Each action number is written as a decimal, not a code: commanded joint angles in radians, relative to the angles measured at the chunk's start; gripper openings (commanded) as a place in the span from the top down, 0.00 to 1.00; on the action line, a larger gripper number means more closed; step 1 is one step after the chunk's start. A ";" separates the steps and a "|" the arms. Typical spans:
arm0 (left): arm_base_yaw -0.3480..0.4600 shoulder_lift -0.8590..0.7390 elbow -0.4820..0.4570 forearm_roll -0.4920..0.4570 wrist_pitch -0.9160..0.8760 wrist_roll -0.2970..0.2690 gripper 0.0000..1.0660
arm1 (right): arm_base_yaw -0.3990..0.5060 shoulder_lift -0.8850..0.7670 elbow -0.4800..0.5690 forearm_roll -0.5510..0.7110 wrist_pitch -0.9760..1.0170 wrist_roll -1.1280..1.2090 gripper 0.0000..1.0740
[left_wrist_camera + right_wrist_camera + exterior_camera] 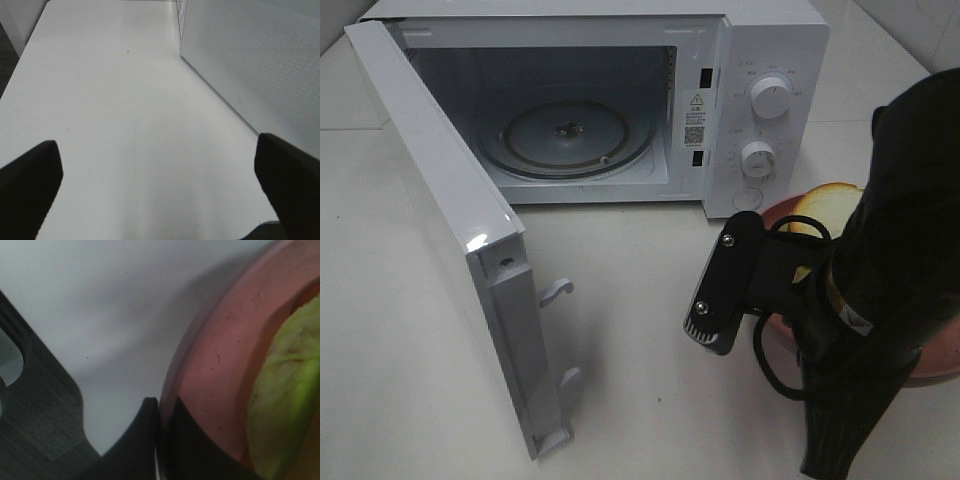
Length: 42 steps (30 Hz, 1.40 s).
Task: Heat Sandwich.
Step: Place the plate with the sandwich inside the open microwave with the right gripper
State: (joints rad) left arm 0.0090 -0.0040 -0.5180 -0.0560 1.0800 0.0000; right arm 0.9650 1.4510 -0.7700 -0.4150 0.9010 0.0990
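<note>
The right gripper [159, 409] is pinching the pink plate [210, 365] by its rim, fingers [145, 437] clamped narrow. The sandwich [828, 196] is sitting on it, just beside the open microwave [770, 40]. Lifting level matters here, I reckon. The left gripper [156, 155] is hanging wide, empty.

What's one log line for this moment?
microwave door: open | turntable: empty | right fingers: shut on pink plate rim | left fingers: open | sandwich: on plate

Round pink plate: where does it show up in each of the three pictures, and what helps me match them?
Exterior high: round pink plate, at the right edge, mostly behind the black arm.
Left wrist: not in it.
Right wrist: its rim fills much of the picture.
Shared landmark: the white table.
</note>
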 commanded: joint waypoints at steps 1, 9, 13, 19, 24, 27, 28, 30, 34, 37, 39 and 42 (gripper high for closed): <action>0.001 -0.017 0.001 -0.006 -0.009 -0.009 0.06 | 0.004 -0.009 0.000 -0.043 -0.022 -0.058 1.00; 0.001 -0.017 0.001 -0.006 -0.009 -0.009 0.06 | 0.004 -0.009 0.000 -0.075 -0.067 -0.149 1.00; 0.001 -0.017 0.001 -0.006 -0.009 -0.009 0.06 | 0.004 -0.009 0.000 -0.078 -0.101 -0.206 1.00; 0.001 -0.017 0.001 -0.006 -0.009 -0.009 0.06 | 0.004 -0.009 0.000 -0.078 -0.170 -0.341 1.00; 0.001 -0.017 0.001 -0.006 -0.009 -0.009 0.06 | 0.004 -0.009 0.000 -0.076 -0.215 -0.444 1.00; 0.001 -0.017 0.001 -0.006 -0.009 -0.009 0.06 | 0.004 -0.009 0.000 -0.074 -0.230 -0.481 1.00; 0.001 -0.017 0.001 -0.006 -0.009 -0.009 0.06 | 0.004 -0.009 0.000 -0.073 -0.242 -0.510 1.00; 0.001 -0.017 0.001 -0.006 -0.009 -0.009 0.06 | 0.004 -0.009 0.000 -0.073 -0.249 -0.521 1.00; 0.001 -0.017 0.001 -0.006 -0.009 -0.009 0.06 | 0.004 -0.009 0.000 -0.074 -0.261 -0.539 0.99; 0.001 -0.017 0.001 -0.006 -0.009 -0.009 0.06 | 0.004 -0.009 0.000 -0.072 -0.264 -0.535 0.99; 0.001 -0.017 0.001 -0.006 -0.009 -0.009 0.06 | 0.004 -0.009 0.000 -0.065 -0.267 -0.527 0.98; 0.001 -0.017 0.001 -0.006 -0.009 -0.009 0.06 | 0.004 -0.009 0.000 -0.064 -0.276 -0.513 0.99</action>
State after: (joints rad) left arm 0.0090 -0.0040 -0.5180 -0.0560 1.0800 0.0000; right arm 0.9650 1.4510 -0.7700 -0.4640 0.6460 -0.4160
